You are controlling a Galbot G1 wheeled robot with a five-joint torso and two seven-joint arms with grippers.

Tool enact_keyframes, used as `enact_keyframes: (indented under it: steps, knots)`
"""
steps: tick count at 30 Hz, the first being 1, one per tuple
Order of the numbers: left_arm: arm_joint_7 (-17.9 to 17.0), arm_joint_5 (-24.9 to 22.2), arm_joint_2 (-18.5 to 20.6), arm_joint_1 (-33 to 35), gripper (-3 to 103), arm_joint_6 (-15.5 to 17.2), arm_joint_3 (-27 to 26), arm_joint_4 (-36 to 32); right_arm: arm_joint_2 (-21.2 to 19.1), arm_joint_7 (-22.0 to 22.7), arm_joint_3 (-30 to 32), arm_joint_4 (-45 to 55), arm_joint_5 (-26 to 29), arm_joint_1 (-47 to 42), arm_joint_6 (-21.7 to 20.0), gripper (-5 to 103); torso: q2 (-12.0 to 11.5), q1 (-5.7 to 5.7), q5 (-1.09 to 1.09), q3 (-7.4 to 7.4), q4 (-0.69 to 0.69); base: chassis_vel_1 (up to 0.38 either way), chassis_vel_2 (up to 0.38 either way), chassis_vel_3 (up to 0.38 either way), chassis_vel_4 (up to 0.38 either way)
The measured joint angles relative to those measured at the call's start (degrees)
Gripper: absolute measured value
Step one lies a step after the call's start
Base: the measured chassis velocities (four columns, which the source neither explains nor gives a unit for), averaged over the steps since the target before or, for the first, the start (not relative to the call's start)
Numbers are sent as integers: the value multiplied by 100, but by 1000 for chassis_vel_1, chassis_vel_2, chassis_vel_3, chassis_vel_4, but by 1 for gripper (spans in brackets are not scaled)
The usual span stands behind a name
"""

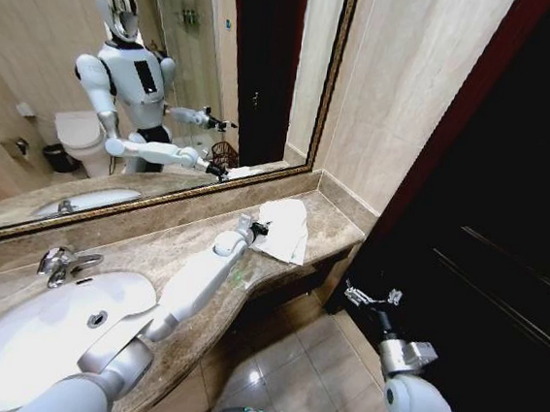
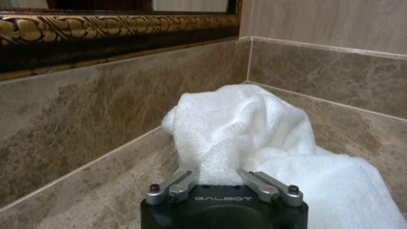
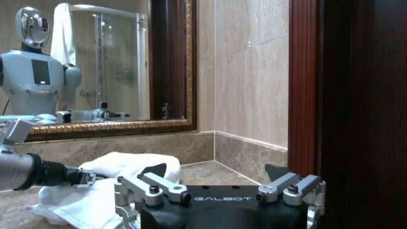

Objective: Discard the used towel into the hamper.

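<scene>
Gripping the white towel (image 2: 254, 138) on the marble counter (image 1: 336, 227) beside the mirror (image 1: 170, 79), the left hand (image 2: 224, 179) is closed on it.

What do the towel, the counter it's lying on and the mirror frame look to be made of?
The towel looks like white terry cloth: a looped, fuzzy nap and soft folds, bunched at the left gripper. The counter seems polished brown marble or a similar stone, mottled and veined, with a sheen. The mirror frame looks like carved wood or moulding with a gilt finish over dark brown; which one is unclear.
</scene>
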Motion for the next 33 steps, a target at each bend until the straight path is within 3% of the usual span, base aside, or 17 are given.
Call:
enact_keyframes:
  steps: [20,33]
  knots:
    - [9,-78,108,-3,7,-31,12,-206,-23,1,33,57,21,-21,17,100,0,0,0,0,0,0,0,0,0]
    - [-331,-301,517,248,7,-46,6,-1432,-24,6,17,127,26,-23,1,100,0,0,0,0,0,0,0,0,0]
